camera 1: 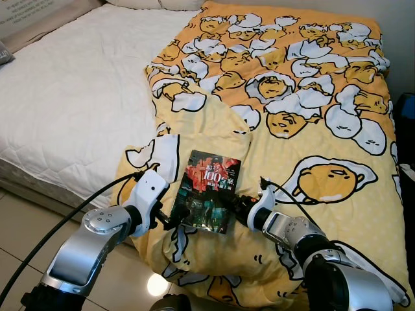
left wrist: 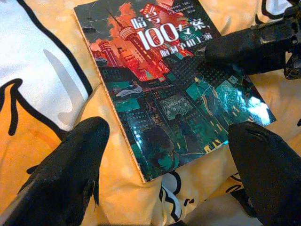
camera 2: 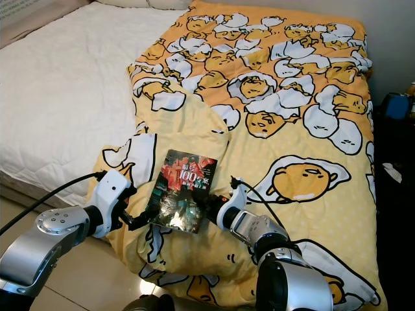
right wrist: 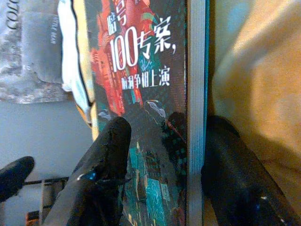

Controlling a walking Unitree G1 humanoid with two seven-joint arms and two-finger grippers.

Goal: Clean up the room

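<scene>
A paperback book (camera 1: 211, 188) with a dark red and teal city cover lies flat on the yellow egg-print blanket (camera 1: 311, 129), near the bed's front edge. My left gripper (camera 1: 174, 217) is open at the book's near left corner. In the left wrist view its two fingers (left wrist: 80, 160) straddle that corner without touching the cover (left wrist: 174, 94). My right gripper (camera 1: 240, 206) sits at the book's right edge, open around it. In the right wrist view one finger (right wrist: 106, 165) hovers above the cover (right wrist: 141, 84), while the other lies against the underside by the page edge.
The bare white mattress (camera 1: 78, 97) spreads out to the left of the blanket. Tiled floor (camera 1: 19, 220) lies below the bed's front edge. Against the right side of the bed stands a dark object (camera 1: 405, 110). Pillows (camera 1: 162, 3) are at the head.
</scene>
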